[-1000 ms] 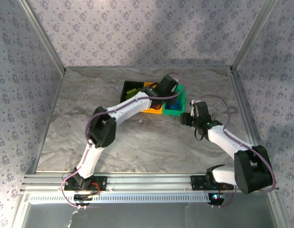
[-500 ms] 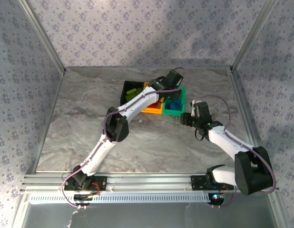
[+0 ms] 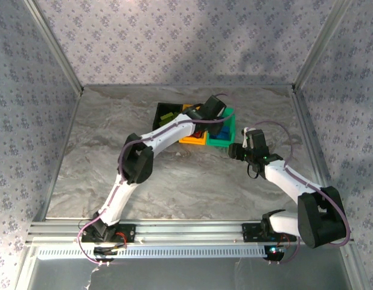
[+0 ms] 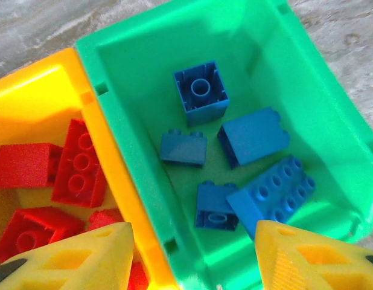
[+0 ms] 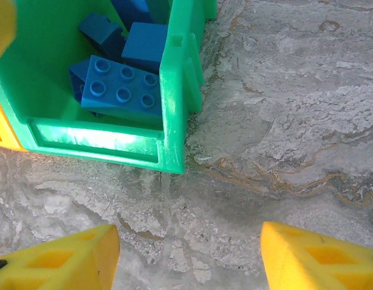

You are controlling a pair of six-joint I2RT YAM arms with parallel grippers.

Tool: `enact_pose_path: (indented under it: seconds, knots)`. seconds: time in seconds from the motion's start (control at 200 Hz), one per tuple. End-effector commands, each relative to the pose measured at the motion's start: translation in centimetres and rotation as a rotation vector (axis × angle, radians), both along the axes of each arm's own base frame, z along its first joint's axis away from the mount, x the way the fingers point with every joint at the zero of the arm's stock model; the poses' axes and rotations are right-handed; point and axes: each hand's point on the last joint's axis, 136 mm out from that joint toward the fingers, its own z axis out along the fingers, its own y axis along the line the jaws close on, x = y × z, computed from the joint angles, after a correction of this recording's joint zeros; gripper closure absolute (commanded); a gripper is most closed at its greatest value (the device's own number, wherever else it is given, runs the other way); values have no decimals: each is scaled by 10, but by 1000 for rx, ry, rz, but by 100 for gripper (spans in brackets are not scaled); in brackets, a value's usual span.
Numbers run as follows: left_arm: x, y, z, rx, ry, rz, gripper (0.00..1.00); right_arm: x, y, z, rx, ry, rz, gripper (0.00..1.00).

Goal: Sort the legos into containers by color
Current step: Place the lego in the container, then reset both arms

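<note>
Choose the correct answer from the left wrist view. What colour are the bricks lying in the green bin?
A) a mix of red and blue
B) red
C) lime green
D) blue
D: the green bin holds nothing but blue bricks, while the red bricks lie next door in the orange-yellow bin.

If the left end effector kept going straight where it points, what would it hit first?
Most likely the left end effector would meet the blue legos in the green bin, between its open fingers. One finger hangs over the orange-yellow bin, whose wall might catch first; depth is unclear.
</note>
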Motion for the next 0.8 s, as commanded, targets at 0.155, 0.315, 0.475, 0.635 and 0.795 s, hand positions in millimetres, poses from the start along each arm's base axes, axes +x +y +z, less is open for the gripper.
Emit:
enact_pose_path:
  seconds: [0.155,0.315,0.475,0.635,0.795]
  knots:
    - [-25,30,70,-210,-190,19,47,0,-5,-2,8,0,-23,35]
    - [-41,70,66,-195,-224,77,47,1,-9,-1,-5,-2,-33,35]
    - [-57,131,68,-204,-276,188,47,0,-20,6,-35,-38,-63,35]
    - [-69,213,65,-212,-317,338,46,-4,-37,31,-32,-115,-107,35]
    - [-77,306,49,-223,-317,564,40,-5,-67,68,-29,-217,-197,22]
